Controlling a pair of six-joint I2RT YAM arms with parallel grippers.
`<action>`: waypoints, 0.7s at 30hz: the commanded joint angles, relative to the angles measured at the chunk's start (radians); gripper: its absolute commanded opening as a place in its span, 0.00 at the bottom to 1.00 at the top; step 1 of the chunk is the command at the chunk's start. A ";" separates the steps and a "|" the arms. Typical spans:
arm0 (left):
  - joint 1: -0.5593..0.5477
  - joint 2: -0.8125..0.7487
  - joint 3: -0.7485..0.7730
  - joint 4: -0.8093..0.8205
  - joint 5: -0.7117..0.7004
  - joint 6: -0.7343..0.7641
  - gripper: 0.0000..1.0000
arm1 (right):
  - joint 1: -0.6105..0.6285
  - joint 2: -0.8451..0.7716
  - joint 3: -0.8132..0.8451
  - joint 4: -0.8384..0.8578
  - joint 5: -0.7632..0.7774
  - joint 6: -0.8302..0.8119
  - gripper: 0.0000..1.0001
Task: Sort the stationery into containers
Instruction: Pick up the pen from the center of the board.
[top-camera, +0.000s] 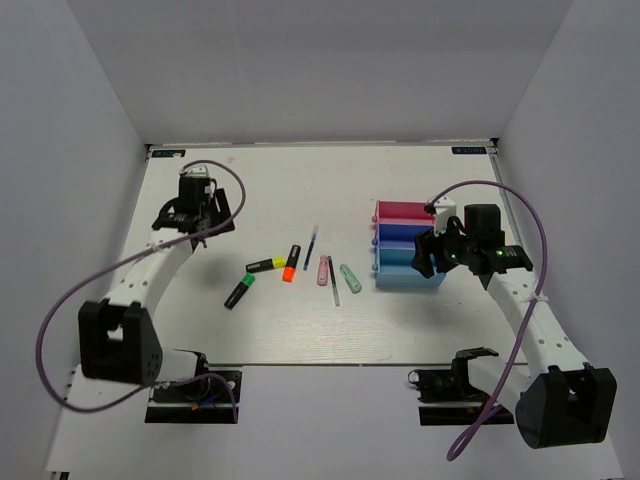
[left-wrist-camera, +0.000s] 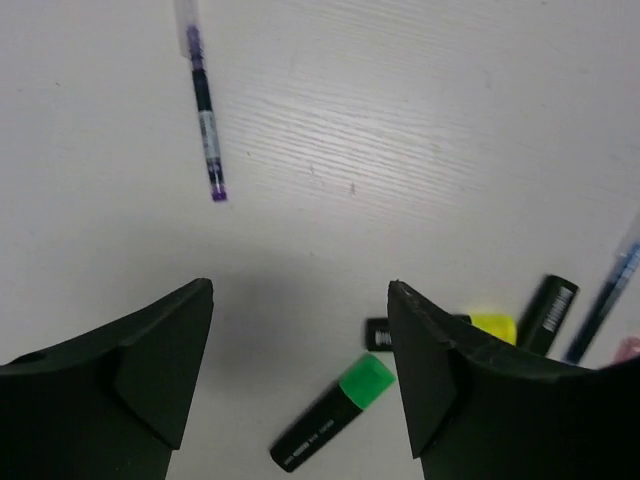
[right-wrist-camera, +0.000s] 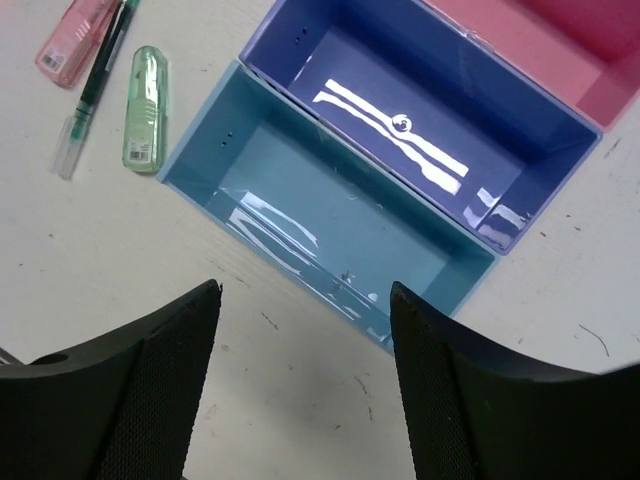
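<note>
Across the middle of the white table (top-camera: 300, 180), markers (top-camera: 266, 264) and pens (top-camera: 311, 247) lie loose, just left of three joined trays (top-camera: 400, 232). Both arms hover with jaws spread wide: the left gripper (left-wrist-camera: 300, 288) near a purple pen (left-wrist-camera: 205, 120), the right gripper (right-wrist-camera: 302, 290) by the light blue tray (right-wrist-camera: 330, 215).

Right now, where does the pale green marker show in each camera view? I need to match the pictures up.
Top external: the pale green marker lies right of centre, just left of the light blue tray.
Left wrist: not in it.
Right wrist: upper left, just outside the light blue tray.
Shared landmark: the light blue tray, next to the marker in both views that show it.
</note>
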 joint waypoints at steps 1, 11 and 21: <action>0.016 0.188 0.134 -0.069 -0.117 0.018 0.81 | 0.010 -0.020 0.037 0.005 -0.028 0.002 0.72; 0.174 0.577 0.473 -0.221 0.012 0.173 0.53 | 0.014 -0.058 0.029 0.011 -0.003 0.009 0.72; 0.185 0.734 0.523 -0.209 0.041 0.135 0.57 | 0.014 -0.057 0.029 0.014 0.029 0.011 0.72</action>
